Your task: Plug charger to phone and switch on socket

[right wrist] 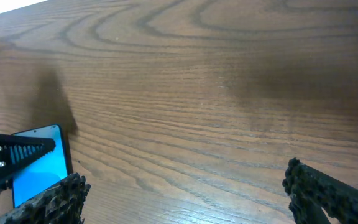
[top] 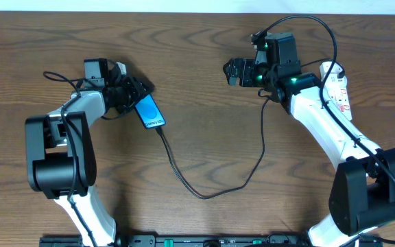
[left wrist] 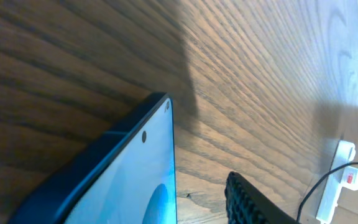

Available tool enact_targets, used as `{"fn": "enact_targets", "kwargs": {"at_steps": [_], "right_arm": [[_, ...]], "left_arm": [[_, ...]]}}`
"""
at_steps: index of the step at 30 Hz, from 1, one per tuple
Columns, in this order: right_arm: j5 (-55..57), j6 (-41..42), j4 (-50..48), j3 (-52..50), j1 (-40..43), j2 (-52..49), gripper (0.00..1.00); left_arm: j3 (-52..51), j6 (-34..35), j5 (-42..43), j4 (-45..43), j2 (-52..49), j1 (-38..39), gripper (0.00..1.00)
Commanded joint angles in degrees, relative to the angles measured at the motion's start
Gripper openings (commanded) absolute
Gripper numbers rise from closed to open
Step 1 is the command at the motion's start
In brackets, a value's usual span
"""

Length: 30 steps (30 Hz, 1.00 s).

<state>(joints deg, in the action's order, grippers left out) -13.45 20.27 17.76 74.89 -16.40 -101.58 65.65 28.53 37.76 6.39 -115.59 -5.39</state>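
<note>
Slim black-framed, blue-screened phone (top: 150, 112) is seen just ahead of the left gripper (top: 136, 90), whose jaws look partly parted with nothing pinched. The thin black charger cable (top: 204, 195) appears seated at the phone's far end, so bracing is judged unneeded. The right gripper (top: 234, 71) is held wide open and empty, the narrow white socket strip (top: 337, 86) behind it, probably pending the switch press.

Overhead looks down; both wrists, left low, right raised, share phone (left wrist: 129, 180).

surface: wooden table (top: 204, 82) | lying on it: phone (top: 149, 112), charger (top: 204, 195), socket (top: 336, 86)
</note>
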Motion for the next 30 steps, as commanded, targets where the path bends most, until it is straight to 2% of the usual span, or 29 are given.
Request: {"fn": "enact_targets", "kwargs": {"at_steps": [1, 11, 30], "right_arm": [[0.28, -0.66, 0.0, 0.52, 0.57, 1.18, 0.99], [0.48, -0.66, 0.0, 0.55, 0.57, 1.18, 0.99], [0.48, -0.66, 0.09, 0.52, 0.57, 1.18, 0.99]], "left_arm": [[-0.92, -0.2, -11.8, 4.04, -1.27, -0.28, 0.53], [-0.92, -0.22, -19.26, 8.52, -1.27, -0.28, 0.54], [-0.92, -0.42, -23.93, 13.84, -1.27, -0.28, 0.58]]}}
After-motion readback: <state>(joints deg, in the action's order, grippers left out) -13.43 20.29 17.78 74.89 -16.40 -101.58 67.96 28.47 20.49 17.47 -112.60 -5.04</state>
